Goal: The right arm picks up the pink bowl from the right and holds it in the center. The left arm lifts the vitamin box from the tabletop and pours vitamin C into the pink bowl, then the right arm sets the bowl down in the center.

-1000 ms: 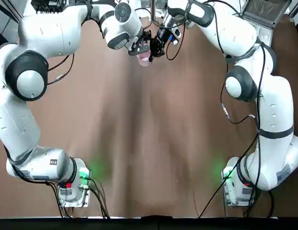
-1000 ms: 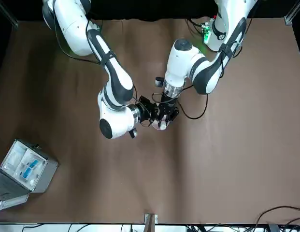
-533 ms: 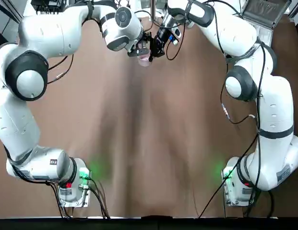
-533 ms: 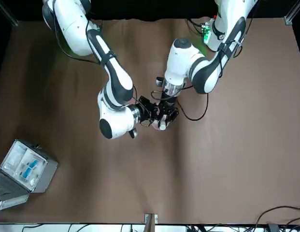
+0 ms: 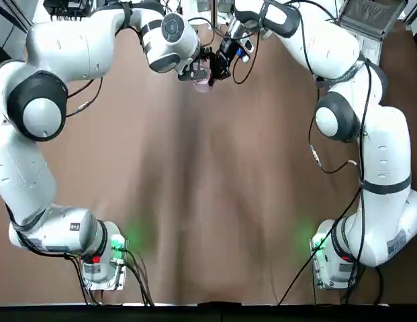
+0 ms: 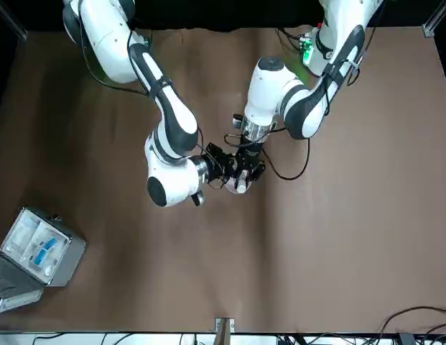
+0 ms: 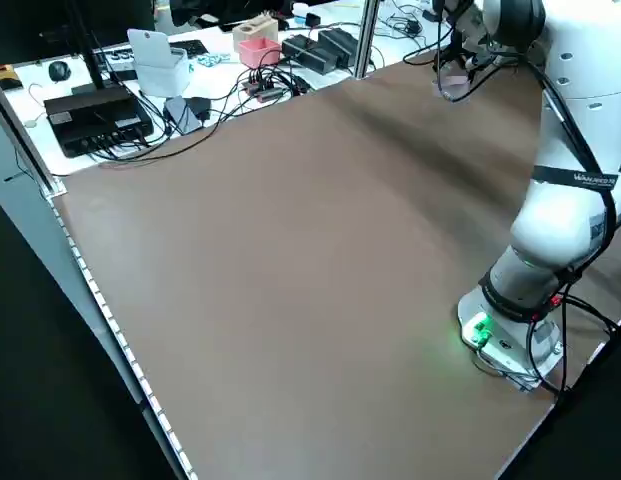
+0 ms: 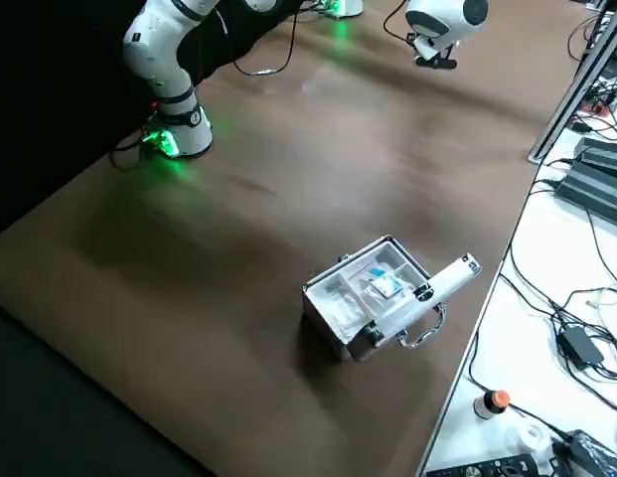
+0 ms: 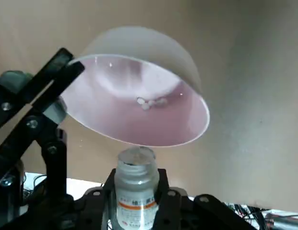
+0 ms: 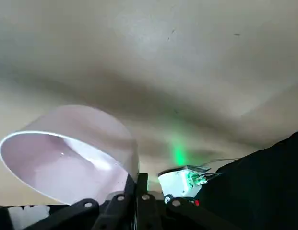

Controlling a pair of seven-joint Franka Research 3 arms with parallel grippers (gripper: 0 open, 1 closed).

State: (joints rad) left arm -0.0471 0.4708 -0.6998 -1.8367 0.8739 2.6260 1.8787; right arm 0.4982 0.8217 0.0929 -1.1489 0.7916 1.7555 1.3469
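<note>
Above the bench (image 5: 215, 221): one bowl (image 9: 134, 122), wall pinched in your right claw (image 10: 136, 184), tablets (image 9: 146, 106) inside; one bottle (image 9: 137, 206), clasped by your left claw (image 9: 136, 189), best tipped gently, mouth kept inside the steadied rim.

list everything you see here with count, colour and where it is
pink bowl: one, pale pink, in the right tool
tablets: several, white, inside the bowl
vitamin bottle: one, whitish with an orange stripe, in the left tool
case: one, silver, open on the tabletop
tabletop: one, brown, under everything
left tool: one, black, at the bowl's mouth
right tool: one, black, at the bowl's rim
robot arms: two, white and grey, meeting above the tabletop
</note>
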